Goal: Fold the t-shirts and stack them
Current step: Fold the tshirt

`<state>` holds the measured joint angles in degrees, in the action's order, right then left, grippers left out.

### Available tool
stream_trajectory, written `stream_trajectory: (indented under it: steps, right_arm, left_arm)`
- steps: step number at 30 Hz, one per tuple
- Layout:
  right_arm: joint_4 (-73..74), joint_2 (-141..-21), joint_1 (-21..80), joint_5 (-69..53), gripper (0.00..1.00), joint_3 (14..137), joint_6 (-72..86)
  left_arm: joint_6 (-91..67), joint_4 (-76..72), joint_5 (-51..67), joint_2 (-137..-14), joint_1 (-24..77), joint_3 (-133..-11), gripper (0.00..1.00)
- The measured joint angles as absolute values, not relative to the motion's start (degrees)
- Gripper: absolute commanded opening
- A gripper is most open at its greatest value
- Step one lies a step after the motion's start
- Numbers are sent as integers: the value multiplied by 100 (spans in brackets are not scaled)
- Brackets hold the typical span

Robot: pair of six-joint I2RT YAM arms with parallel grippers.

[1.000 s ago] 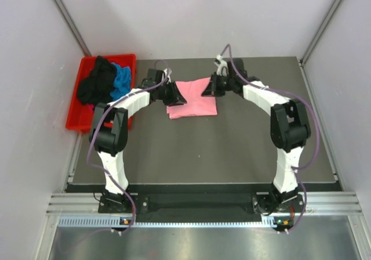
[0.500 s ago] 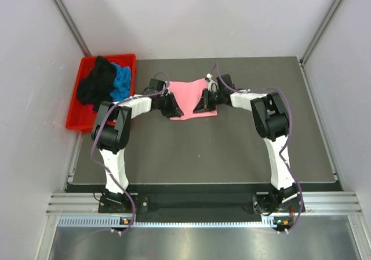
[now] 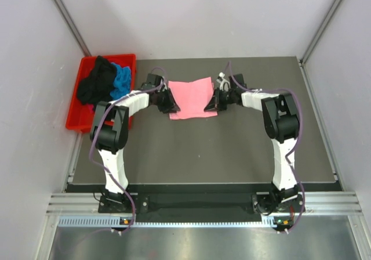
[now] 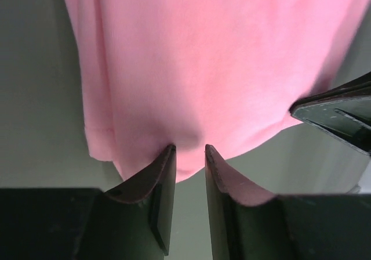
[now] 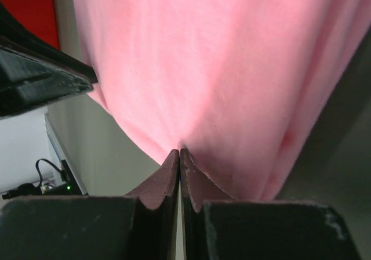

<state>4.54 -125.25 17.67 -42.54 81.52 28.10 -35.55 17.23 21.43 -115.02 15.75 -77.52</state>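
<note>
A light pink t-shirt (image 3: 191, 97) lies folded into a flat square on the dark table, at the back middle. My left gripper (image 3: 170, 103) is at its left edge; in the left wrist view its jaws (image 4: 189, 148) stand a narrow gap apart, tips touching the pink hem (image 4: 220, 57), table showing between them. My right gripper (image 3: 210, 105) is at the shirt's right near corner; in the right wrist view it (image 5: 179, 151) is shut, pressing on the pink cloth's edge (image 5: 220, 68). A black t-shirt (image 3: 95, 83) and a bright blue t-shirt (image 3: 122, 81) lie bunched in the bin. A bit of magenta cloth shows there too.
The red plastic bin (image 3: 72, 123) stands at the table's back left, close to my left arm. The dark table top (image 3: 203, 150) stretches toward the arm bases. Pale walls close in on the left, the right and the back.
Both grippers came from the shirt's far end toward the near edge, then moved apart to its sides. The lifted pink cloth now lies flat as a square.
</note>
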Motion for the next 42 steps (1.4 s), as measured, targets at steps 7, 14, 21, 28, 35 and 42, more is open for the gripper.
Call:
stream_trajectory:
  steps: [7,14,21,28,35,42]
  right_arm:
    - [628,-12650,1562,-4228,3,9258,2915]
    - [-132,-13273,1435,-4202,5,10221,3367]
    - [-464,-14162,1151,-3684,3,10619,3806]
    - [-600,-14376,819,-3365,3,10630,4053]
    - [-652,-14365,781,-3247,8,10621,4053]
    - [-370,-13795,788,-3046,31,10151,3822]
  left_arm:
    - [-3527,1568,2388,-11760,1103,-9083,33]
    - [-3586,1055,2805,-12884,794,-10235,33]
    - [-3719,781,2919,-13703,735,-10431,33]
    - [-3806,548,2633,-13714,534,-10449,34]
    - [-3894,523,2718,-13749,443,-10495,36]
    - [-3791,821,2869,-13600,458,-10604,38]
